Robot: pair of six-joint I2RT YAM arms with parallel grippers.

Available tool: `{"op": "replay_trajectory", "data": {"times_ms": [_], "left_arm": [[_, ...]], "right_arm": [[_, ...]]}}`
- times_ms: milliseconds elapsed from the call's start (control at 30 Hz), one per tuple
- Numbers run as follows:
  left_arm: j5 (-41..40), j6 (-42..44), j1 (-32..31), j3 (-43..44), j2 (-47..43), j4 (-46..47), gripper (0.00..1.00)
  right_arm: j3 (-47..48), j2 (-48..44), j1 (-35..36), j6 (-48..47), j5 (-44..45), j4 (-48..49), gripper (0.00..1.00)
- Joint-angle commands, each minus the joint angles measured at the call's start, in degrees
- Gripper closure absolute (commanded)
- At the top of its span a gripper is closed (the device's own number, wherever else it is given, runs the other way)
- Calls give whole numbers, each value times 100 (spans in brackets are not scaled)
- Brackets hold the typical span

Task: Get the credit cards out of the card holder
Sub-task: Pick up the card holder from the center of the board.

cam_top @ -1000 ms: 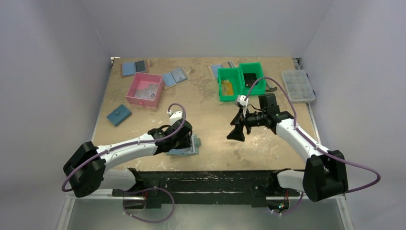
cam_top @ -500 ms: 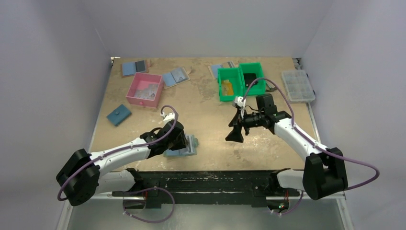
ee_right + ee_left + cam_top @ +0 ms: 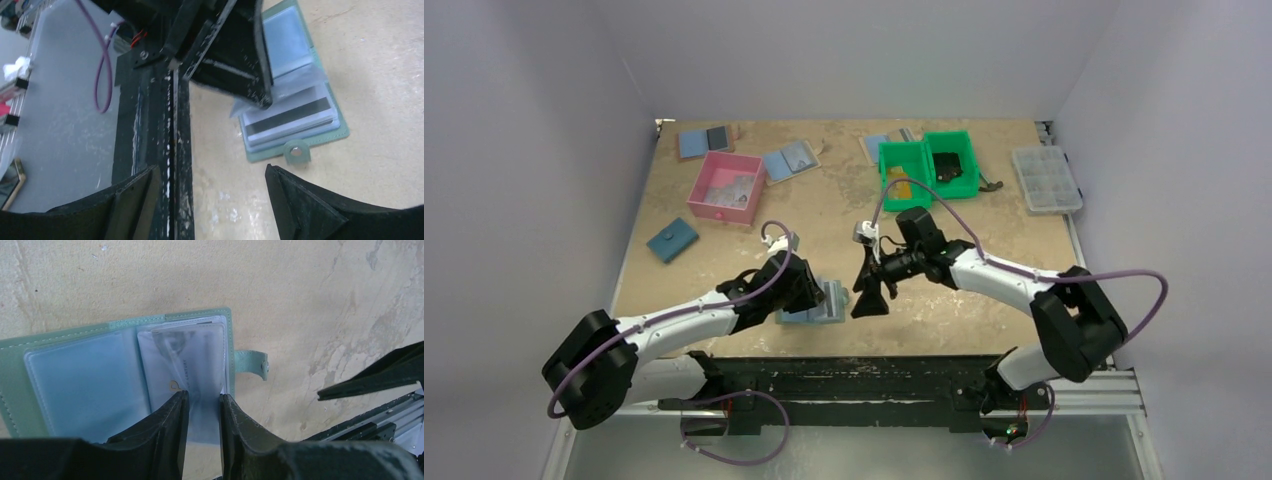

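The holder (image 3: 824,305) lies open and flat on the table (image 3: 844,215), close to the black rail (image 3: 170,150) along the table's near edge. Its green cover faces down, its clear sleeves face up, and its snap tab (image 3: 252,365) sticks out on the side toward the right arm. The left gripper (image 3: 202,395) is directly over the holder's tab-side half. Its jaws stand only a narrow gap apart and its tips are down on a loose clear leaf (image 3: 295,85) that curls up off the stack. The leaf shows in the gap, and the fingers seem to be pinching it. Under that leaf a pale card (image 3: 182,360) sits in a sleeve, and the right wrist view shows a dark stripe across it. The right gripper (image 3: 211,169) hangs just beyond the holder's tab edge, above bare table. Its jaws are spread wide with nothing between them, and it does not touch the holder. Well behind the holder, toward the back wall, stand a pink box (image 3: 724,188) and a green bin (image 3: 929,165). Something yellow lies in the bin's left compartment, too small to make out. A dark blue wallet (image 3: 672,240) lies behind the holder and off to the left. A clear organiser (image 3: 1046,180) sits far off to the holder's right rear.
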Motion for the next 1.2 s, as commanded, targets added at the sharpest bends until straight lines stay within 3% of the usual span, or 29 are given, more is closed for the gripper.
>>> {"op": "replay_trajectory", "data": {"times_ms": [0,200,633,1167], "left_arm": [[105,-287,32,-181,40,723,71],[147,-481,54,-174,223,1077,71],[166,-558,101,-164,331,1212,71],[246,-628,132,-155,376,1403,71]], "right_arm": [[321,329,202,1692,593,1599,15],[60,686,483,3091,750,2746,22],[86,996,616,2870,1668,2245,32],[-89,1314,765,3171,1735,2621,34]]}}
